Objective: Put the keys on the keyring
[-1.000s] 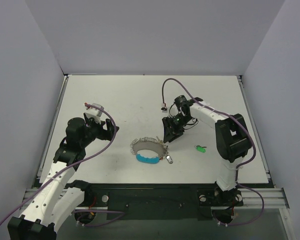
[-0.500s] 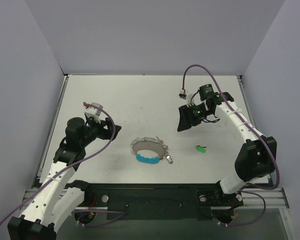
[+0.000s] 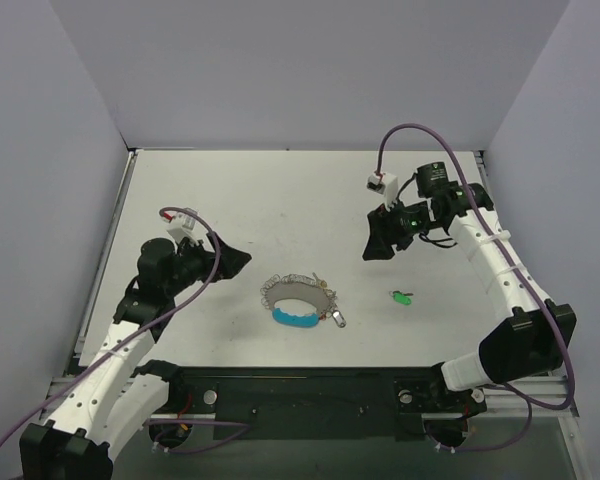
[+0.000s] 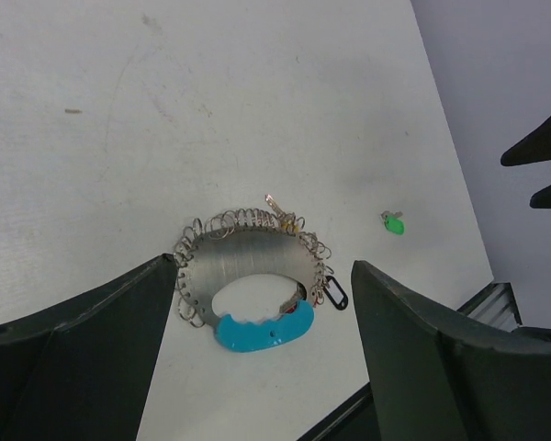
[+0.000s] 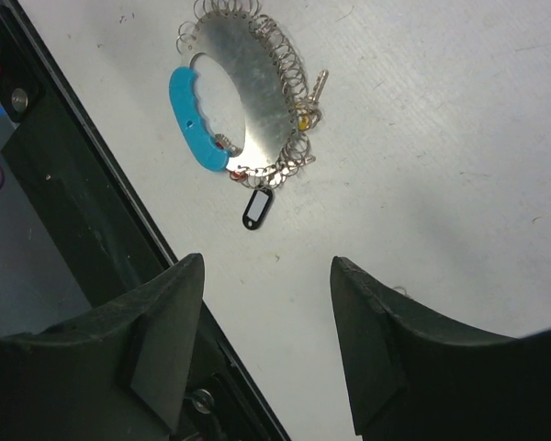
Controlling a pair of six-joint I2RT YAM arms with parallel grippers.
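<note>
The right gripper (image 3: pixel 380 238) is held raised over the table, its fingers parted with nothing between them; the left gripper (image 3: pixel 232 259) is likewise spread wide and empty. The keyring (image 3: pixel 298 300) is found between the two, and the green key (image 3: pixel 400 297) lies just nearside of the right gripper, apart from the keyring. Being tiny and flat, the green key could be skidded away or missed if the fingers are lowered off-centre. Compared with a second ago, the right gripper has been swung away from the keyring's edge and opened wider; the left gripper has also been moved and turned a little
</note>
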